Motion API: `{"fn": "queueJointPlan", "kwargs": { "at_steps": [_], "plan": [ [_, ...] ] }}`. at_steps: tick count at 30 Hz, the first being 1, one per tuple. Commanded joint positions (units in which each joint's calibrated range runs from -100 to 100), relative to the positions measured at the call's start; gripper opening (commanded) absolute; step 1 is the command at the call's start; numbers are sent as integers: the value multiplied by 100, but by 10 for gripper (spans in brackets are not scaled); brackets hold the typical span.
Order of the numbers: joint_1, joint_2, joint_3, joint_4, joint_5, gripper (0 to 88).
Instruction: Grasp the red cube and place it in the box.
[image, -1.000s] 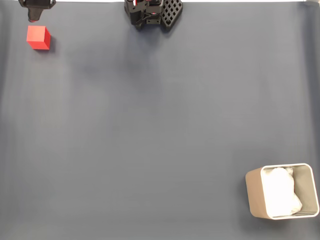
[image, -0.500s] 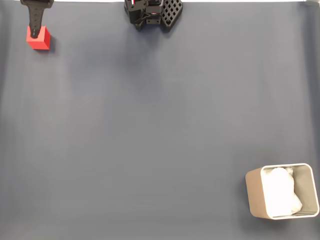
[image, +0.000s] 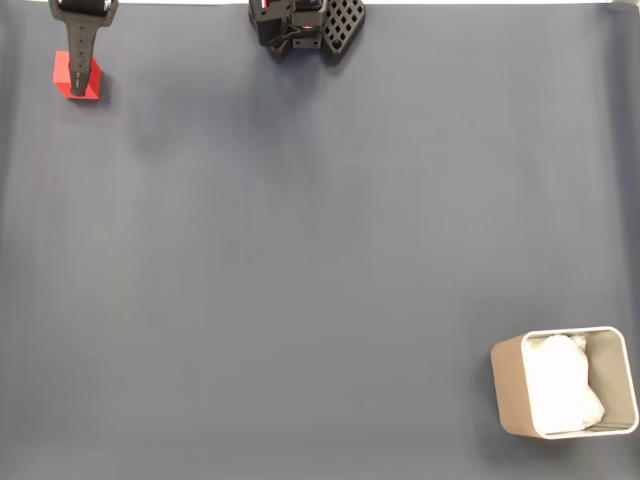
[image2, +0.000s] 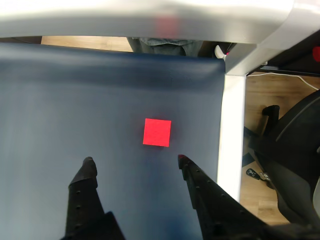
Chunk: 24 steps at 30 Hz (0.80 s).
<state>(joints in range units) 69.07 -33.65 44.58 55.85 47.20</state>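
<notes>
Since the frame half a second back, the black finger has reached further down across the red cube (image: 66, 78) in the fixed view, now covering its middle, while the cube sits in the same top-left corner of the bench (image: 300, 260).

From the wrist view, the claw (image2: 134, 161) is spread wide, its two dark fingertips (image2: 89, 164) apart with nothing between them. The red cube (image2: 157, 132) lies flat on the dark blue cover just beyond the tips, nearer the right-hand finger (it touches neither). A white bench edge (image2: 229, 135) runs down just right of the cube, with wooden floor (image2: 280, 105) and a black office chair (image2: 290, 165) beyond.

At the opposite corner in the fixed view, bottom right and well apart from the cube, stands the box (image: 507, 385), tan with a pale rim and crumpled white lining inside. A second black gripper (image: 305, 25) sits at the top edge.
</notes>
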Motion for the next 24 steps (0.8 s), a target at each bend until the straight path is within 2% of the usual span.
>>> {"fn": "queueJointPlan", "kwargs": {
  "at_steps": [1,24],
  "plan": [
    [96,3,105,-339,-44,389],
    [189,419,707,-1249,-44,419]
  ]
}}
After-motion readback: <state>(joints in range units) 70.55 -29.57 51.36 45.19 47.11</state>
